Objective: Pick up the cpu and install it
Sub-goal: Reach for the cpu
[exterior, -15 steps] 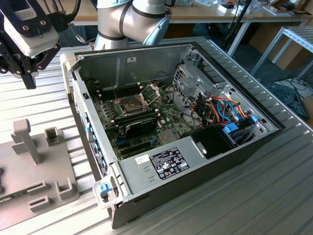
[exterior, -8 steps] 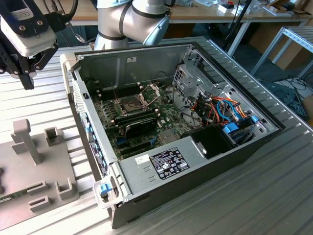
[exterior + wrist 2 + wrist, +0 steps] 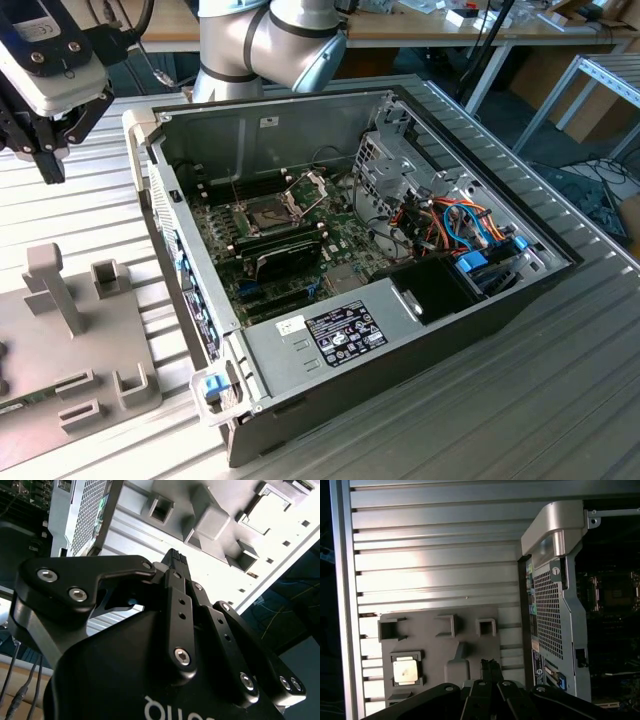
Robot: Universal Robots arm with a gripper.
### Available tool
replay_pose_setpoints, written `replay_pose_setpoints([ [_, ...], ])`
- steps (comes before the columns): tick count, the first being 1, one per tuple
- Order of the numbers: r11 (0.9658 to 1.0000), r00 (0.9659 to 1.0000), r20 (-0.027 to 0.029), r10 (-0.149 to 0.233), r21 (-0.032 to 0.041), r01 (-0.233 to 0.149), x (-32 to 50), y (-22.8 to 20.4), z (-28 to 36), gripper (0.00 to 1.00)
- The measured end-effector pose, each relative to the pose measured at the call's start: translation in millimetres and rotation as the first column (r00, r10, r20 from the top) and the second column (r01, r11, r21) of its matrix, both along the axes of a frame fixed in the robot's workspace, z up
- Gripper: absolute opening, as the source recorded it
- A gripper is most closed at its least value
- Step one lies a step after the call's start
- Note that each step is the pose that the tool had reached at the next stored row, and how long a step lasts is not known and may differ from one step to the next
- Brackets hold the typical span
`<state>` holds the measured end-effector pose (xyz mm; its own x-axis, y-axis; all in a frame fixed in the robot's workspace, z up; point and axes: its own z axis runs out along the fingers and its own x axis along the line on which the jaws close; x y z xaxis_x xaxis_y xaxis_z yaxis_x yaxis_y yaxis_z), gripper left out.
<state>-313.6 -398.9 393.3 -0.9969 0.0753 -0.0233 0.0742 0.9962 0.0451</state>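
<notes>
Finds the pincer (image 3: 490,663) closed and empty above the table (image 3: 90,210) at the exterior view's left, with the cpu (image 3: 406,670) lying unlifted in a pocket of the grey holder (image 3: 445,645) and the motherboard socket (image 3: 272,212) open, seemingly bare, inside the computer case (image 3: 300,110), leaving both pick-up and install to do.

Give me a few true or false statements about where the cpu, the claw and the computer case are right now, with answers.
1. The cpu lies in a pocket of the grey holder plate. True.
2. The claw grips the cpu. False: it is shut on nothing, apart from the cpu.
3. The computer case is open, its motherboard showing. True.
4. The cpu sits in the motherboard socket. False: it lies on the plate, outside the case.
</notes>
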Motion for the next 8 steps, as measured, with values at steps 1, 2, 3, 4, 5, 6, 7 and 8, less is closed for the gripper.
replay_pose_setpoints([
  [1,1.0,1.0,0.0001,0.0,0.0001,0.0,-0.4,0.0,0.0,0.11],
  [2,1.0,1.0,0.0001,0.0,0.0001,0.0,-0.6,0.0,0.0,0.11],
  [3,1.0,1.0,-0.0001,0.0,-0.0001,0.0,-1.1,0.0,0.0,0.11],
  [4,1.0,1.0,0.0,0.0,0.0,0.0,-1.6,0.0,0.0,0.11],
  [5,1.0,1.0,0.0001,0.0,0.0001,0.0,-1.9,0.0,0.0,0.11],
  [6,1.0,1.0,0.0,0.0,0.0,0.0,-2.1,0.0,0.0,0.11],
  [7,1.0,1.0,0.0,0.0,0.0,0.0,-2.4,0.0,0.0,0.11],
  [8,1.0,1.0,0.0,0.0,0.0,0.0,-2.6,0.0,0.0,0.11],
])
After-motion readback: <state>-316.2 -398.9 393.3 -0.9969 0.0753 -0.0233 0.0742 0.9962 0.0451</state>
